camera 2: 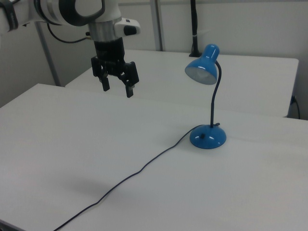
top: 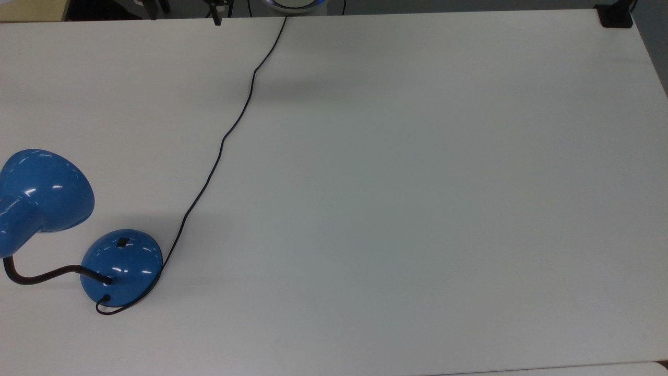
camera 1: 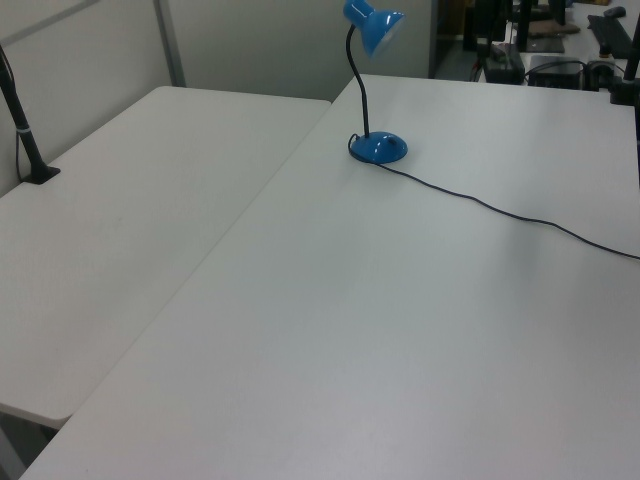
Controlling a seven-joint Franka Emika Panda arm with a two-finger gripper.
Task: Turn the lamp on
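well off to the right view's right of the gripper (camera 2: 117, 88) and lower, the lamp (camera 2: 208, 136) stands upright on the white table (camera 2: 72, 144), its shade (camera 2: 202, 68) tipped toward the gripper. its switch (top: 123, 242) sits on the domed base (top: 121, 266). the black cord (camera 2: 139, 172) trails from the base across bare tabletop, passing below the gripper. the gripper hangs in the air, fingers spread wide, holding nothing.

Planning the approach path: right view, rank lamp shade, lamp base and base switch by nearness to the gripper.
1. Lamp shade, raised, to the right view's right of the gripper.
2 and 3. Base switch and lamp base, low on the table: too close to call.
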